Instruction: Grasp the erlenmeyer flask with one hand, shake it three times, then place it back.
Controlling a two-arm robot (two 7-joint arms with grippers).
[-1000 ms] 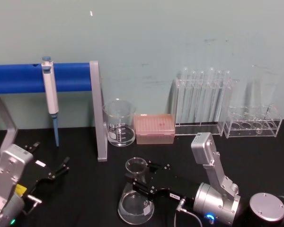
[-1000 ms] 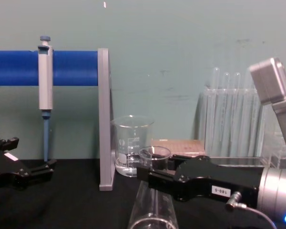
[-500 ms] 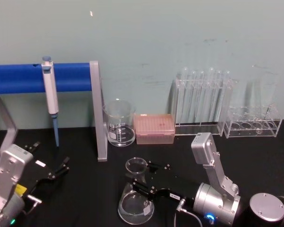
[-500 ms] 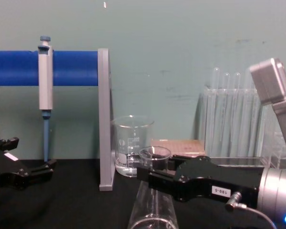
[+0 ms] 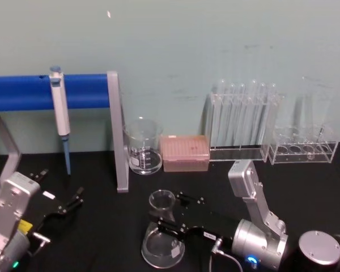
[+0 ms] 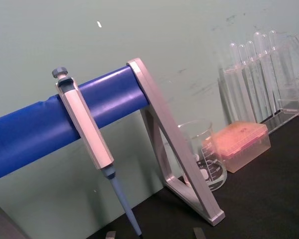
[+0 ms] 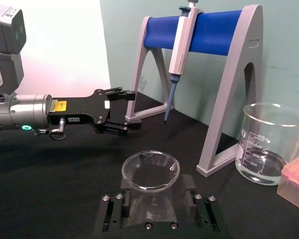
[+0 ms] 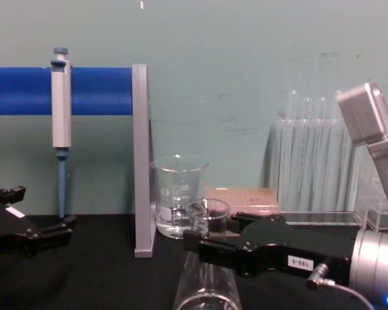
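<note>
1. Erlenmeyer flask (image 5: 163,235) stands upright on the black table (image 5: 102,226), in front of the beaker (image 5: 143,146) and the pink tip box (image 5: 184,153), with its wide round base toward the near edge.
2. In the chest view the flask (image 8: 205,258) shows its flared rim just in front of the beaker (image 8: 179,197).
3. The right gripper (image 5: 169,217) reaches in from the right and is opening around the flask's neck, one finger on each side; the right wrist view shows the flask (image 7: 150,186) between the two black fingers (image 7: 112,214).
4. Its white label with printed digits (image 8: 299,261) faces the chest camera, and a silver wrist follows behind it.
5. The left gripper (image 5: 73,201) hangs well apart at the left side of the table, fingers spread, holding nothing; in the right wrist view it (image 7: 129,110) points toward the stand.
6. A pipette (image 5: 59,116) hangs on the blue bar (image 5: 22,93) of the grey stand.
7. Test tube racks (image 5: 243,122) stand by the wall at the back right.
</note>
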